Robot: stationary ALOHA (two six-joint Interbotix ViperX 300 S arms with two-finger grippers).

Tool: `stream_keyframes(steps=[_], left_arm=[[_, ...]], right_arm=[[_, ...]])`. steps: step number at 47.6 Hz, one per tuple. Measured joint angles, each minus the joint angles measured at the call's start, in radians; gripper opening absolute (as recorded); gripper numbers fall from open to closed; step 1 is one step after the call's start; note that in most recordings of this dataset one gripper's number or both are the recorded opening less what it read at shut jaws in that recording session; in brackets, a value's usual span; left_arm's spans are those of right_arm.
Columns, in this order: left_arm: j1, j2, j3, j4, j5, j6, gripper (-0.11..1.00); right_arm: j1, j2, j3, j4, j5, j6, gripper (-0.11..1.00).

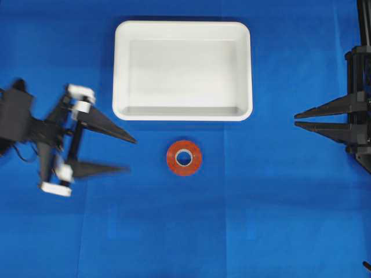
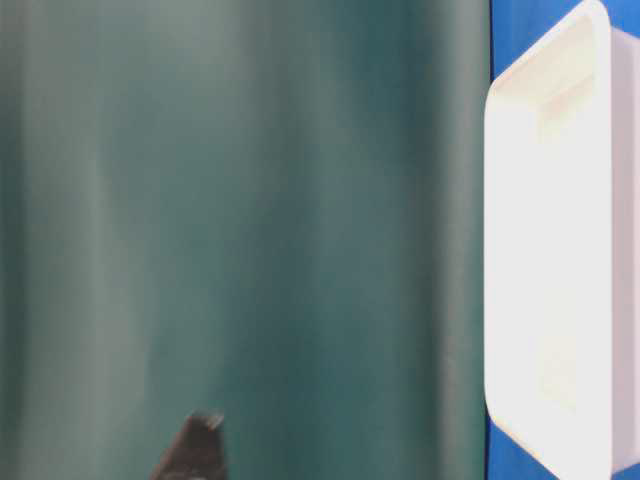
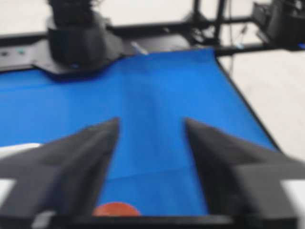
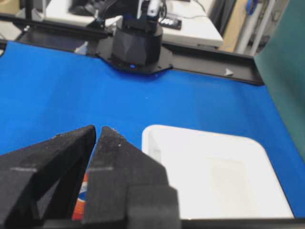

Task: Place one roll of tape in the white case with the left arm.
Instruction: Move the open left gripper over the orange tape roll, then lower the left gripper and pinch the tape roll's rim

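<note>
Flat on its face, the roll of tape (image 1: 184,157) lies on the blue cloth (image 1: 261,231) with its hole pointing straight up, so from overhead it reads as a plain ring with no long axis to speak of. It is orange-red, with a pale whitish-grey core around the hole, and it is far smaller than the white case (image 1: 182,113). It sits just in front of the case's near long rim, about in line with that rim's middle, not touching it.

The white case is a shallow rectangular tray with rounded corners and a raised rim, its long sides running left to right in the overhead view; nothing lies in it.

The left gripper (image 1: 128,155) is to the left of the roll, apart from it, with its two pointed fingers (image 1: 107,127) aimed toward the roll and spread wide, holding nothing. In the left wrist view the roll (image 3: 116,209) shows as an orange sliver at the bottom edge between the spread fingers, blurred.

The right gripper (image 1: 297,120) rests at the far right edge, well apart from roll and case, its fingers almost together with only a thin slit between them, gripping nothing. In the right wrist view a bit of the roll (image 4: 82,200) peeks out behind those fingers, beside the case (image 4: 209,143).
</note>
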Motion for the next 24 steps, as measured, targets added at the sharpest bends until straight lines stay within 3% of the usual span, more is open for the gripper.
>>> stream_keyframes(steps=[5, 17, 24], left_arm=[[-0.015, 0.072, -0.043, -0.002, 0.026, -0.029, 0.88], [-0.021, 0.255, -0.195, -0.002, 0.225, -0.143, 0.87], [-0.021, 0.353, -0.282, -0.002, 0.348, -0.163, 0.88]], right_arm=[[-0.002, 0.005, 0.000, 0.000, 0.003, 0.000, -0.11], [-0.003, 0.011, 0.000, 0.000, 0.031, 0.000, -0.11], [-0.003, 0.012, 0.000, 0.000, 0.041, 0.000, -0.11]])
